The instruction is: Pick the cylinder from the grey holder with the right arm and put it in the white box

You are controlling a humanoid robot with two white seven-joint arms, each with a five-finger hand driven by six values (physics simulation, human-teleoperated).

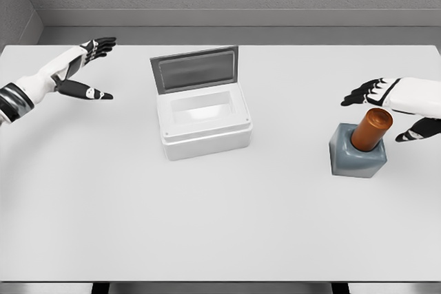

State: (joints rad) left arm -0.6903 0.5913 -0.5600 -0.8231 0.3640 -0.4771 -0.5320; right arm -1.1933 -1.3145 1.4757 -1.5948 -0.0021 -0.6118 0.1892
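You are at the reach-in step: the right hand (396,105) hovers just behind and to the right of the copper cylinder (371,129), fingers spread, thumb dropped low on the right side, nothing held. The cylinder sits in the grey holder (356,158) near the right edge of the table (220,225), leaning a little toward the hand, its upper half standing clear of the socket. From this view you cannot tell whether any finger touches it; the fingertips (358,94) appear just above and beyond the top, so treat the grasp as not yet made. The white box (204,125) stands well apart to the left, near the table's middle, lid (196,69) raised at the back and the cavity showing nothing inside. The left hand (86,67) is held over the far left of the table, fingers splayed, holding nothing, well clear of the box. Judged next move: bring the palm around the exposed upper part of the cylinder, fingers on the far side and thumb on the near side, and close before lifting. Lift along the cylinder's own lean rather than straight up, or you may drag the holder with it. The holder looks loose on the table, so a sideways nudge could shift or tip it. Once clear, carry left and come down from above into the cavity, staying forward of the raised lid.
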